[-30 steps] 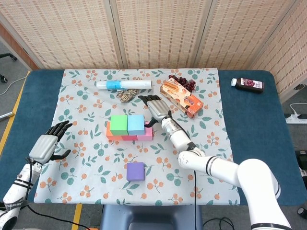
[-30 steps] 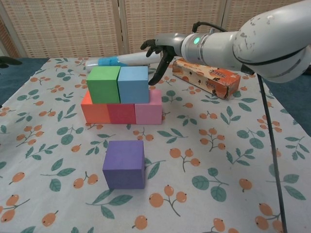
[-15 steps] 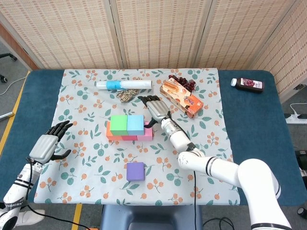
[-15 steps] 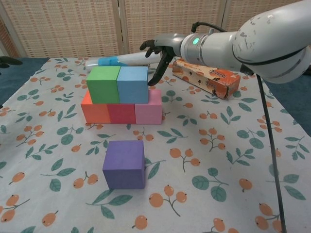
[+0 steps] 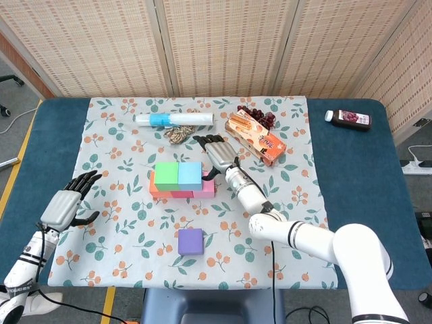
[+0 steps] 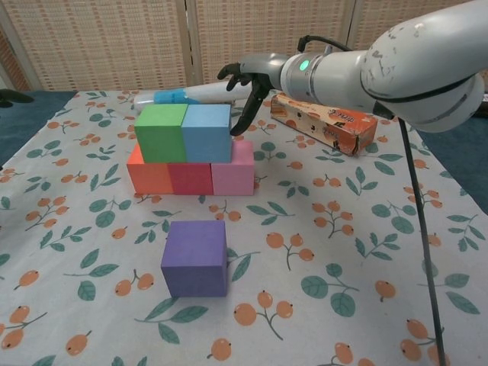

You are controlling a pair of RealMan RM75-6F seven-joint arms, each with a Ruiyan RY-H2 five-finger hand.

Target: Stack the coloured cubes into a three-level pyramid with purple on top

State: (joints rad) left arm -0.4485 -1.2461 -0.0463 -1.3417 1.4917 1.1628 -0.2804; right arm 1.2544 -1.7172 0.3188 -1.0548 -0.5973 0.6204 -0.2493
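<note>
In the head view, the right hand (image 5: 217, 152) is hanging just beside the blue cube (image 5: 190, 175), with fingers apart and holding nothing. The left hand (image 5: 66, 204) is resting far at the left side, also spread and empty. The purple cube (image 5: 190, 241) is lying alone near the front edge of the tablecloth (image 5: 115, 135), well apart from the stack.

In the chest view, the green cube (image 6: 161, 132) and blue cube are sitting together on the orange cube (image 6: 149, 176), red cube (image 6: 191, 178) and pink cube (image 6: 233, 177). I think the hand should go to the purple cube next, grip it on two opposite faces, and put it centred over the green-blue seam.
</note>
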